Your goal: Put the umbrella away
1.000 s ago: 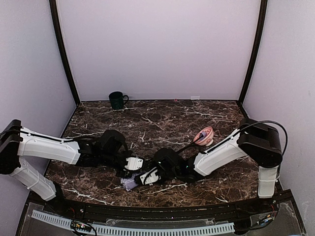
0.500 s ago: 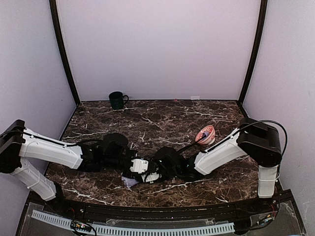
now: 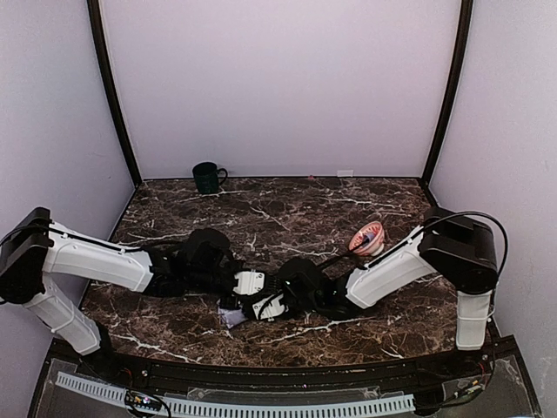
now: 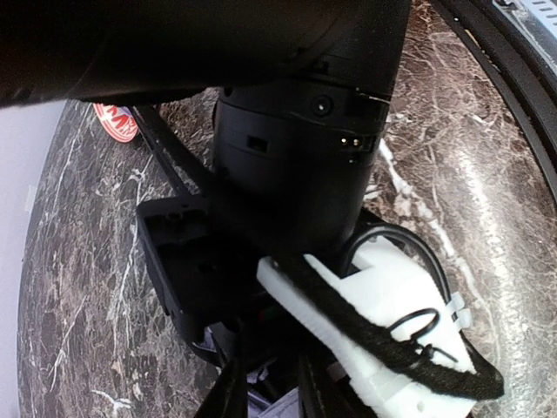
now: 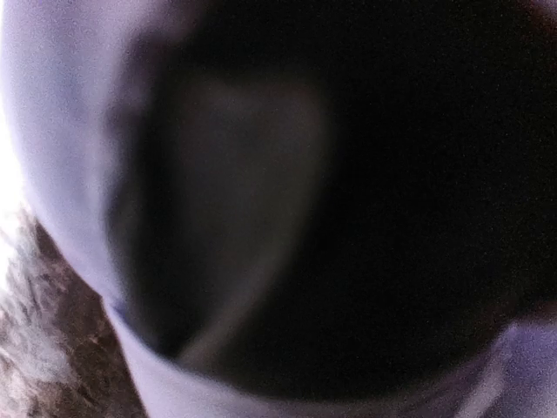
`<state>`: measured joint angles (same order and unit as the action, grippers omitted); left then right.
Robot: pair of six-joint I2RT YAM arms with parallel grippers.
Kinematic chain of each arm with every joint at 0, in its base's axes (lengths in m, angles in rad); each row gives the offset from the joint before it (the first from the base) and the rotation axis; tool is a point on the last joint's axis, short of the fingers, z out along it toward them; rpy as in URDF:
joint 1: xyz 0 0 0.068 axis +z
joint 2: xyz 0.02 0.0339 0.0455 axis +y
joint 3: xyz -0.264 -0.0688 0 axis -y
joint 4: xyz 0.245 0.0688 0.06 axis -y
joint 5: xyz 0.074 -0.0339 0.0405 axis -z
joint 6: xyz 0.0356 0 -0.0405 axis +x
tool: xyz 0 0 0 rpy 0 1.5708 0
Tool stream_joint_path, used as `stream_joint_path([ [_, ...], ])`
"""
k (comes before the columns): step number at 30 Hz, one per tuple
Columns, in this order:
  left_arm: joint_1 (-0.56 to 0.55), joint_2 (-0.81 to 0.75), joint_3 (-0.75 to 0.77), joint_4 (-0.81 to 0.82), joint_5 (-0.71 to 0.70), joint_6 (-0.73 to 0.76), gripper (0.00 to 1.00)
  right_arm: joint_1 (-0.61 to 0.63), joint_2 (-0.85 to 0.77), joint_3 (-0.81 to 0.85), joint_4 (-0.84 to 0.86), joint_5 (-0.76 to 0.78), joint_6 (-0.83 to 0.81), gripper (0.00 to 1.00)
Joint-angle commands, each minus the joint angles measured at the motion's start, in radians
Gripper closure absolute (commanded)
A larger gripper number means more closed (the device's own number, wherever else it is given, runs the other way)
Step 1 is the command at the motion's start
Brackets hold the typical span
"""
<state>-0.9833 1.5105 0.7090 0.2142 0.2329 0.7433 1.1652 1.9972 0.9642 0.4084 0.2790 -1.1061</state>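
Top external view: the left gripper (image 3: 259,286) and right gripper (image 3: 251,310) meet low over the near middle of the table (image 3: 287,209). The umbrella (image 3: 231,317) lies under them, with only a scrap of pale fabric showing, just near-left of the right gripper, which is closer. A thin black rod (image 3: 339,254), probably its shaft, points far-right toward the bowl (image 3: 365,238). Whether either gripper is clenched on it, I cannot tell.
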Motion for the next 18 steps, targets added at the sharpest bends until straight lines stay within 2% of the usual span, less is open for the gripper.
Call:
stream_joint_path([
  [1,-0.011,0.115,0.048,-0.230,0.028,-0.172,0.73,-0.049,0.008,-0.003,0.002,0.062,0.126,1.00],
  [4,-0.008,0.139,0.070,-0.199,-0.106,-0.273,0.63,-0.049,-0.010,-0.008,-0.002,0.044,0.129,1.00],
  [5,-0.008,0.138,0.068,-0.186,-0.133,-0.303,0.55,-0.050,-0.015,-0.010,-0.005,0.037,0.128,1.00],
  [9,0.012,0.148,0.098,-0.225,-0.153,-0.424,0.44,-0.048,-0.020,-0.002,-0.004,0.043,0.112,1.00],
  [14,0.085,0.223,0.240,-0.433,0.007,-0.573,0.41,-0.048,-0.004,0.020,0.010,0.070,0.101,1.00],
  [18,0.115,0.289,0.341,-0.572,0.156,-0.595,0.41,-0.044,0.013,0.027,0.041,0.097,0.083,1.00],
])
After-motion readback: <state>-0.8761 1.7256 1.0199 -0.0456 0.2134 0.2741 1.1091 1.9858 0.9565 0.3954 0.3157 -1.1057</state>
